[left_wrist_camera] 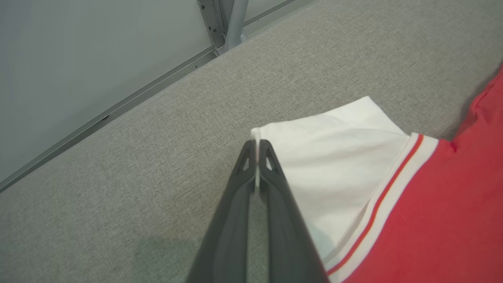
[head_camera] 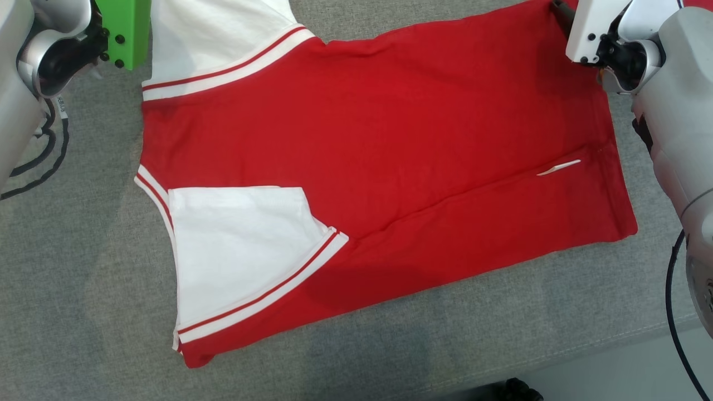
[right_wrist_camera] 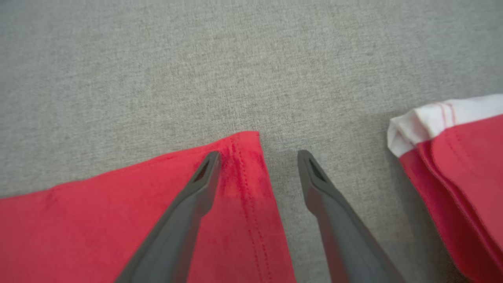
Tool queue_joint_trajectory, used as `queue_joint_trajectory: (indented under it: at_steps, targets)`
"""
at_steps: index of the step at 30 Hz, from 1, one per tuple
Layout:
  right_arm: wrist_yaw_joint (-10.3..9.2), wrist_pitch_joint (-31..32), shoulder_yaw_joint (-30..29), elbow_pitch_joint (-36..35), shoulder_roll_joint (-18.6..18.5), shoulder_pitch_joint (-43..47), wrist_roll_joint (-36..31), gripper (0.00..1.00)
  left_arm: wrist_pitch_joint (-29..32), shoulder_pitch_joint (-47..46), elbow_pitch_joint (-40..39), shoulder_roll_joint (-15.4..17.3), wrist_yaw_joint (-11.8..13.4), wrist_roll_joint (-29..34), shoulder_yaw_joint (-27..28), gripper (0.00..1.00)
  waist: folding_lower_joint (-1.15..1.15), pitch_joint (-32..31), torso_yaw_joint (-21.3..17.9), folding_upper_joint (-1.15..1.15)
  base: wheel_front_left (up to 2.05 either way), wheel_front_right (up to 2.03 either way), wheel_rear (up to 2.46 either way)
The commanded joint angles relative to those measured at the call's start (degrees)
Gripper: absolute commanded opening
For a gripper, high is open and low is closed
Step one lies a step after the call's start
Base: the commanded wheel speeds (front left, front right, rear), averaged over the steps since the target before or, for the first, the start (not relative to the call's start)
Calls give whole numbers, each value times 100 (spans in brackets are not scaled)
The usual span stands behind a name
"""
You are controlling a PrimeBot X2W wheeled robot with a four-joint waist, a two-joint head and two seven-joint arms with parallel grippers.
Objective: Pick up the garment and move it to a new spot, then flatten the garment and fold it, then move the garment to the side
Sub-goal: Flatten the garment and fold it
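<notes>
While the garment lies spread on the grey worktop, left tool is pinched tight on its white sleeve corner; right tool gapes wide, gripping nothing, straddling the red hem corner, one finger over cloth.

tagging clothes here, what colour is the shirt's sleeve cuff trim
White with a thin red stripe; the sleeve cuff trim shows best in the head view.

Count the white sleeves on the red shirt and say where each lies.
2. One sleeve sticks out at the far left, its corner pinched in the left gripper; the other sleeve is folded over the shirt's near-left part.
</notes>
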Motion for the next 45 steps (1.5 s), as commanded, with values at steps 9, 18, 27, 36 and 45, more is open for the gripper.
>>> queue_joint_trajectory:
  at_steps: [9, 18, 27, 36, 45]
  targets:
    - [-1, -4, -221, 30, 28, -73, -273, 20, -105, -179, 4, -46, -14, -119, -202, 0, 0, 43, 84, 0, 0, 0, 0]
    - [-1, -405, -370, 26, 37, -215, -418, 0, -759, -407, 90, 14, -11, 107, -306, 0, 0, 52, 113, 0, 0, 0, 0]
    - [-1, -1037, -552, -56, -82, -229, -241, 0, -1822, -624, 275, -81, -3, 213, -275, 0, 0, 3, 196, 0, 0, 0, 0]
    - [-1, -1720, -358, -812, -221, 626, 488, 0, -2946, -4, -332, 221, -3, -9, -344, 0, 0, -339, 340, 0, 0, 0, 0]
    - [-1, -2220, 272, -2157, -844, 1942, 1500, 0, -3611, 1158, -1428, 844, 65, -414, -294, 0, 0, -670, 520, 0, 0, 0, 0]
